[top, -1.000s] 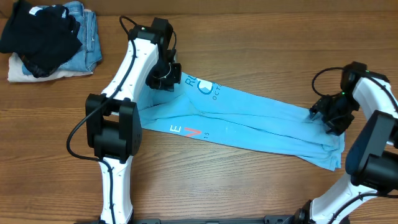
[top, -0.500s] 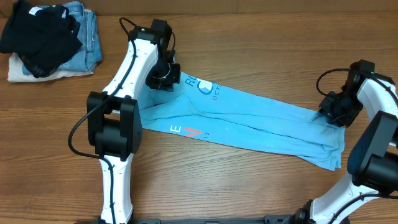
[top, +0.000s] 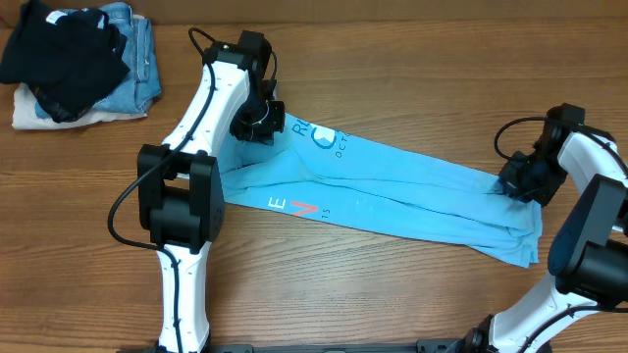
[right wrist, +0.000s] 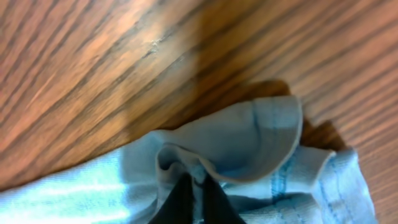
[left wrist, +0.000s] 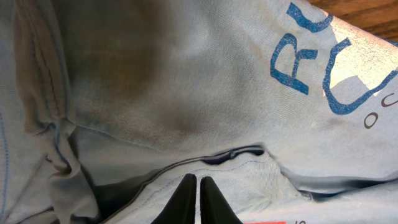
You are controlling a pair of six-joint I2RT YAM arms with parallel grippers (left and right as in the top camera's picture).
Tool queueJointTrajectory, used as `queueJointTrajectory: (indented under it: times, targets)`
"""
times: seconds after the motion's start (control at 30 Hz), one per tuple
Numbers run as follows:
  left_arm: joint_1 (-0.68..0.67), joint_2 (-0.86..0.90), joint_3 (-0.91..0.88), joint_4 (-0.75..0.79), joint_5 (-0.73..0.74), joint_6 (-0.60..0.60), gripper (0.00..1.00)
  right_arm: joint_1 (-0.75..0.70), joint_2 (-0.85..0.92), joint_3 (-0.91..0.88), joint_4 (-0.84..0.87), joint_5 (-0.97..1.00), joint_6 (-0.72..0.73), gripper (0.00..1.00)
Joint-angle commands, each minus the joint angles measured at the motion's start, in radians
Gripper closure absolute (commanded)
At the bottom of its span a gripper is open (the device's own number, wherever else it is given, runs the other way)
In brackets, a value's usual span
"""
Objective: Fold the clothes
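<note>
Since T-shirt is thin, limp, light cloth that bunches and slides, best hold is hem or corner, not mid-panel. Lies as rumpled band across middle of tabletop, reaching toward right edge. Jaws of left gripper pressed together, empty above fabric; right gripper pinching bunched hem.

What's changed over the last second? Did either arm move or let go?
The right gripper, pinching the shirt's right end, shifted slightly right and outward, then came most of the way back. Nothing was let go. The left gripper stayed shut and empty above the shirt's other end. The shirt and the clothes pile lie as before.
</note>
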Motion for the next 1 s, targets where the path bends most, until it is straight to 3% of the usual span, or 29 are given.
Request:
queueJointTrajectory:
  times: [0.0, 0.43, 0.47, 0.6, 0.63, 0.8, 0.97]
  targets:
    - [0.004, 0.014, 0.001, -0.002, 0.0, 0.022, 0.92, 0.0, -0.006, 0.007, -0.016, 0.033, 0.033, 0.96]
    - [0.004, 0.014, 0.001, 0.008, 0.0, 0.022, 0.91, 0.0, -0.006, 0.172, -0.238, 0.267, 0.236, 0.94]
    - [0.004, 0.014, 0.001, 0.009, 0.0, 0.022, 0.91, 0.0, -0.006, 0.176, -0.251, 0.285, 0.253, 0.89]
    - [0.004, 0.014, 0.001, 0.014, -0.001, 0.025, 0.89, 0.0, -0.006, 0.179, -0.287, 0.307, 0.296, 0.16]
    - [0.004, 0.014, 0.001, 0.019, 0.0, 0.032, 0.86, 0.0, -0.006, 0.182, -0.298, 0.306, 0.309, 0.07]
    - [0.004, 0.014, 0.002, 0.054, 0.0, 0.068, 0.72, 0.0, -0.006, 0.267, -0.396, 0.297, 0.348, 0.02]
    - [0.003, 0.013, 0.017, 0.051, 0.068, 0.097, 0.89, 0.002, -0.006, 0.381, -0.491, 0.156, 0.319, 0.04]
